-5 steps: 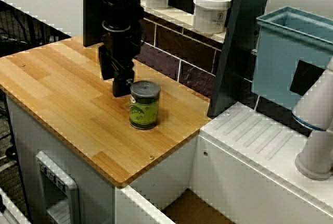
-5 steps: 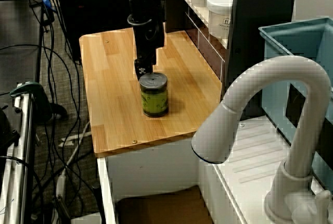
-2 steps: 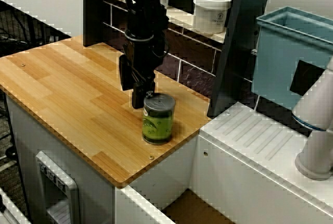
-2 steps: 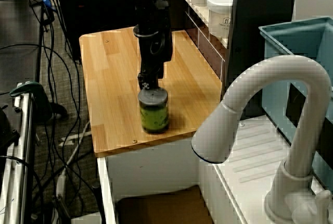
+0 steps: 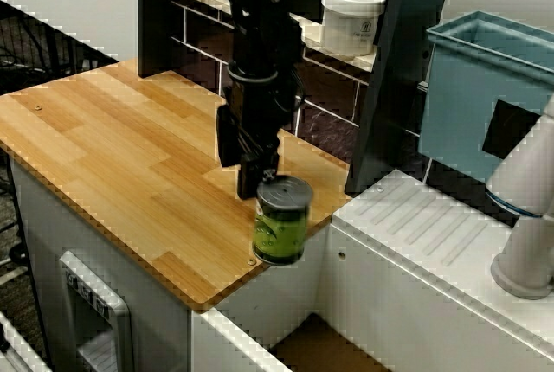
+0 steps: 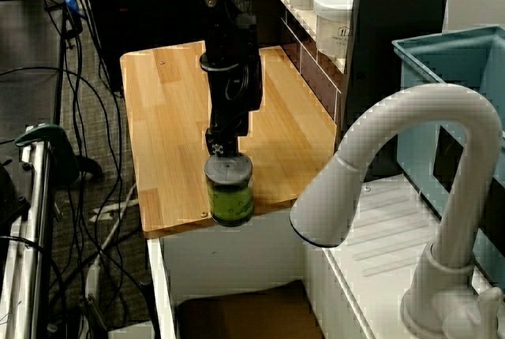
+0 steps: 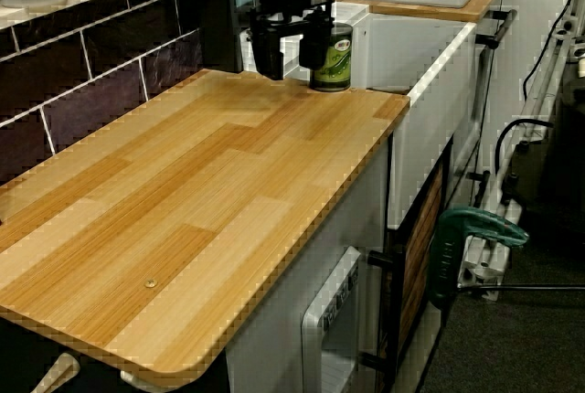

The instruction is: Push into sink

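Can [image 5: 281, 221] at the table [image 5: 112, 164] edge beside the sink [image 5: 316, 346], tilted, base partly past the edge. Claw [image 7: 291, 46] touching its top rim from behind, fingers apart, nothing gripped.

Even, soft indoor light throughout. The green can [image 5: 281, 221] looks motion-blurred. Jagged pixel artefacts line the table [image 7: 210, 219] edges.

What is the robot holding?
Nothing. The end effector only pushes against the can's side near the top; the can stands at the counter edge.
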You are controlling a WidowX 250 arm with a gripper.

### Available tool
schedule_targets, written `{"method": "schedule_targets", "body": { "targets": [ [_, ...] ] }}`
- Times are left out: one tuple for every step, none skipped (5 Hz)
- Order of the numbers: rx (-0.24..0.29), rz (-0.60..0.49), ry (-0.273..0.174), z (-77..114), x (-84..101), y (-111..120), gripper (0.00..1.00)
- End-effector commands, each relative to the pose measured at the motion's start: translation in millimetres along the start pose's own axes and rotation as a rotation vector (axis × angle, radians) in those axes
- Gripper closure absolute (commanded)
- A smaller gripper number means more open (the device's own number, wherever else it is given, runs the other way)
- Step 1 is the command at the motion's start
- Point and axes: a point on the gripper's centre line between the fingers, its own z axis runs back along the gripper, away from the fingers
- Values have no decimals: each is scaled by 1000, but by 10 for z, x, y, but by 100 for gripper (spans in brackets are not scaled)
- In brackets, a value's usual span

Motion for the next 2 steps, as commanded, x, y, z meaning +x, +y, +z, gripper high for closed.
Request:
{"method": "schedule_targets", "body": {
  "targets": [
    [5, -11, -36, 163, 169, -309, 0],
    [28, 10, -12, 126, 247, -438, 0]
  ]
}}
